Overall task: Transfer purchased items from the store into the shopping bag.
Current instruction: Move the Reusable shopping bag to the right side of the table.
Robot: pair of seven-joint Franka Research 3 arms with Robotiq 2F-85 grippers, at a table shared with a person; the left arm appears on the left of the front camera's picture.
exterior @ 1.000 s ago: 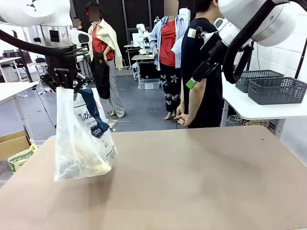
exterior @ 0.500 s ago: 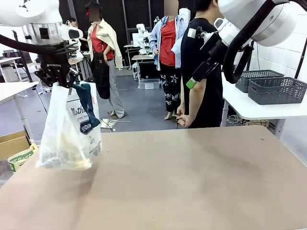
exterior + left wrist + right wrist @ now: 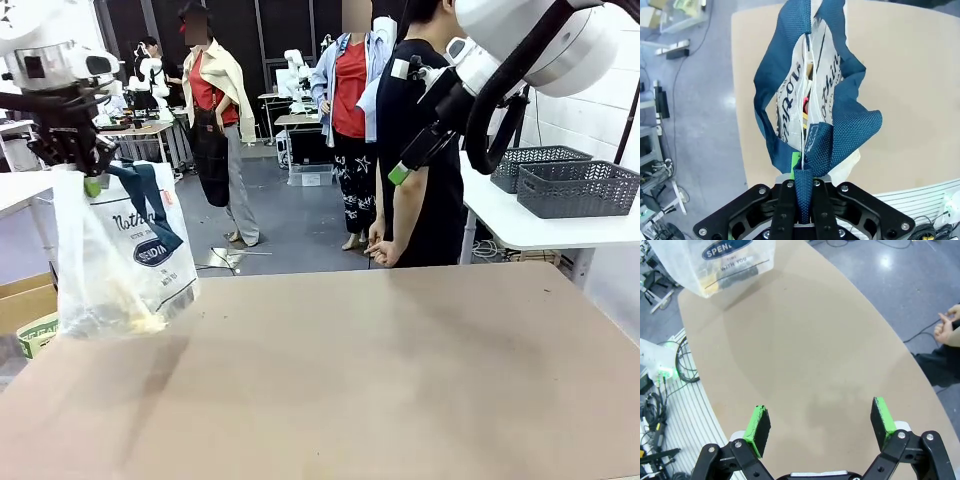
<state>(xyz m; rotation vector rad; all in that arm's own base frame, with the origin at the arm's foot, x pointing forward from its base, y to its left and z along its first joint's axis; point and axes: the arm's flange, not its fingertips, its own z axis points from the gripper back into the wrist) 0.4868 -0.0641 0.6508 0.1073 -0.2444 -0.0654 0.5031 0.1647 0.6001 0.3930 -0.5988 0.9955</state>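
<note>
left gripper [image 3: 805, 212] clenched on bag [image 3: 115, 265] strap — carry level, avoid swinging | right gripper [image 3: 820, 427] released — idle

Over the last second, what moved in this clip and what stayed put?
The left gripper, shut on the shopping bag by its blue handles, carried it toward the table's left edge and a little higher. The right gripper stayed open and raised, and the person stayed standing at the far side.
</note>
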